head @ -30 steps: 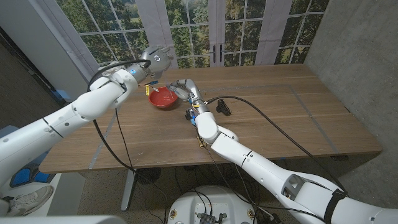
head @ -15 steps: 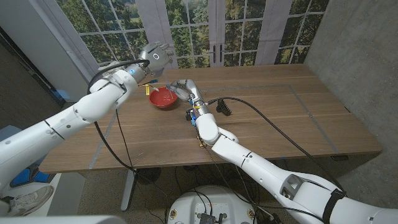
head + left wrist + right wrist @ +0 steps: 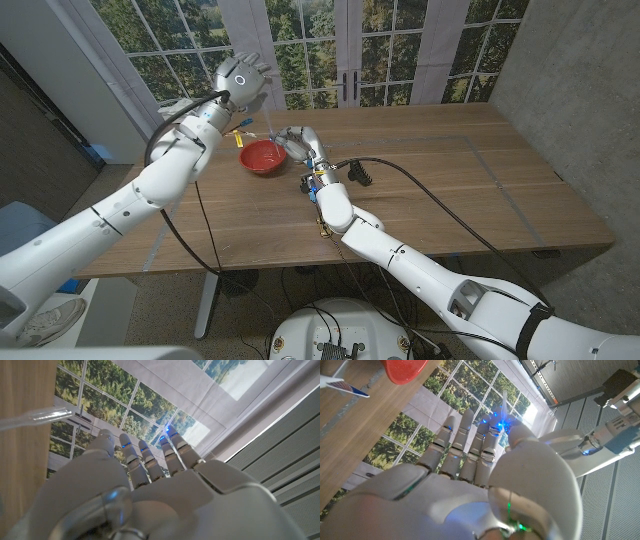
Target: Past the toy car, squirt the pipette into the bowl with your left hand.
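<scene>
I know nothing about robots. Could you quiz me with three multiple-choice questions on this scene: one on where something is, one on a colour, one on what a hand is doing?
1. Where is the bowl?
A. on the table, next to the right hand
B. on the floor
C. at the table's right end

2. What colour is the bowl?
A. blue
B. red
C. white

3. What is the left hand doing?
A. lying on the table
B. gripping the bowl
C. raised, open and empty

Answers:
1. A: the bowl sits on the table beside the right hand.
2. B: it is plainly red.
3. C: the left hand is up above the bowl, open and empty.
</scene>
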